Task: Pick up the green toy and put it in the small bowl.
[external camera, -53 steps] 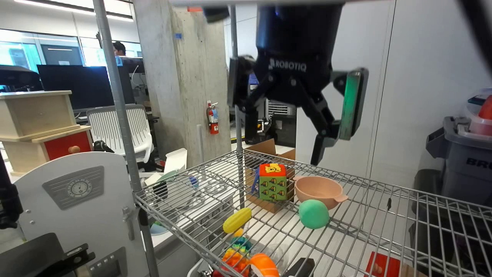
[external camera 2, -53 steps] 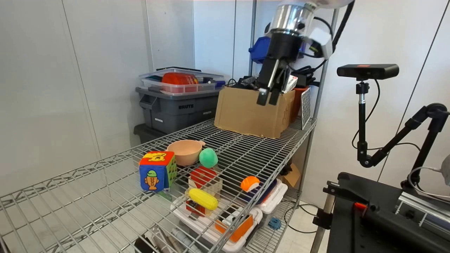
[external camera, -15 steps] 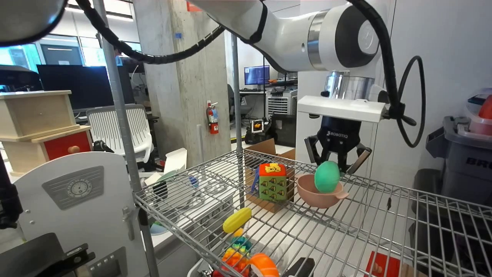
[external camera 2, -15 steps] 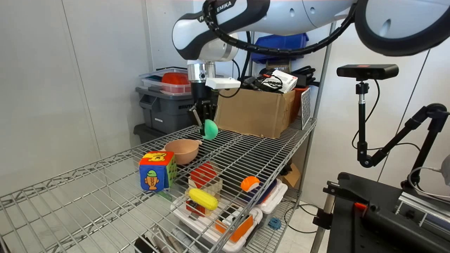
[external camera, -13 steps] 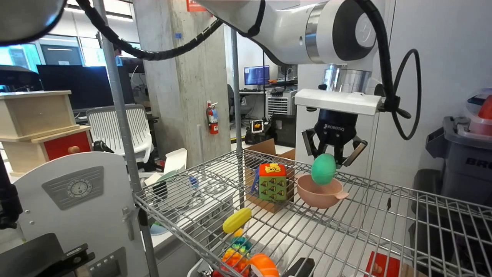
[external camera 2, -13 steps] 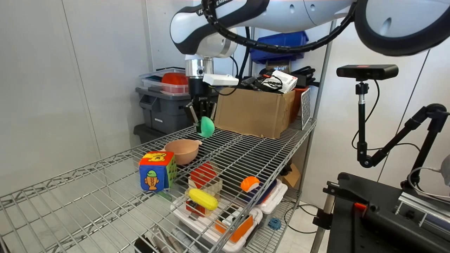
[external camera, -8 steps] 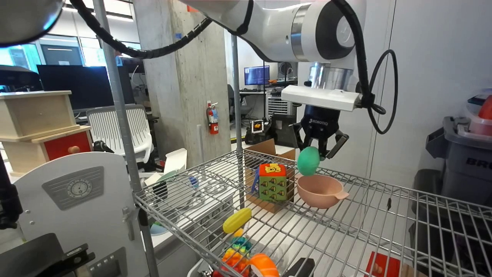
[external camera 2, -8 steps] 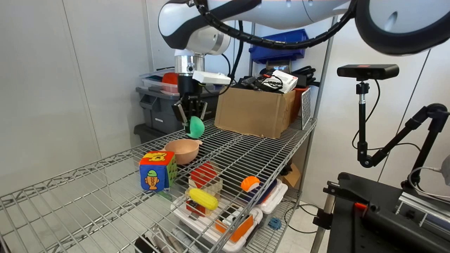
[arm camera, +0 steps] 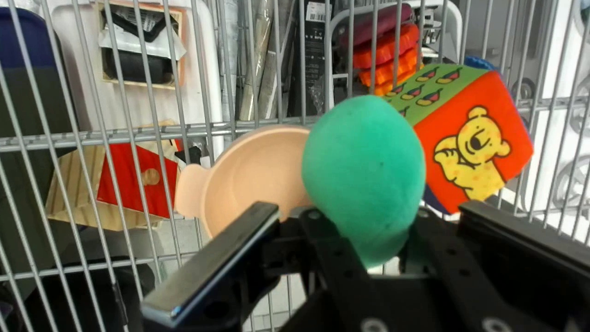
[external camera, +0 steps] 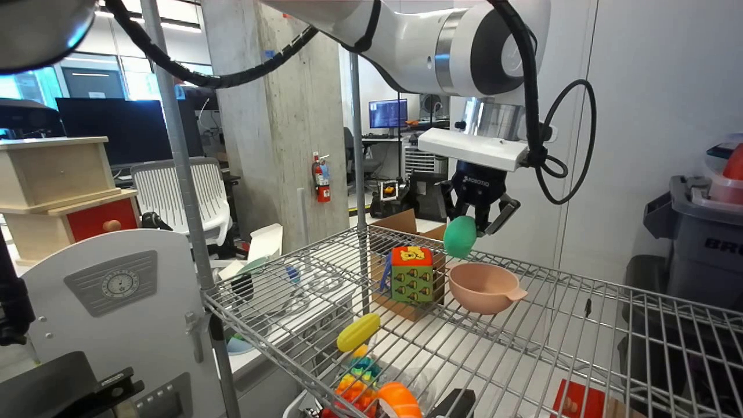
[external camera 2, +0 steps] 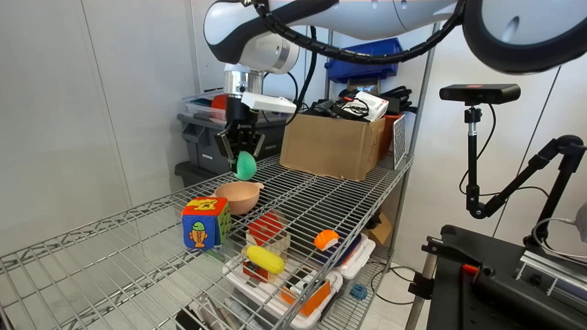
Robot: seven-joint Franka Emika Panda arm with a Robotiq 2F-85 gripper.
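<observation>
Green toy (external camera: 460,237) clear above bowl rim (external camera: 485,292)

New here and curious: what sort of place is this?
Probably a robotics lab, perhaps within an office: a robot arm holds a green toy above a wire shelf, with a lit monitor and a white chair in the background.

In an exterior view, the camera sits a bit above the table (external camera: 522,331) and looks across it to a thick gray post (external camera: 293,133). In an exterior view, it looks down along the table to a big brown box (external camera 2: 328,144). The wrist view looks down from very close, past the end effector (arm camera: 364,219). All three see the green toy (external camera: 460,237), small bowl (external camera: 484,289) and cube (external camera: 411,276).
</observation>
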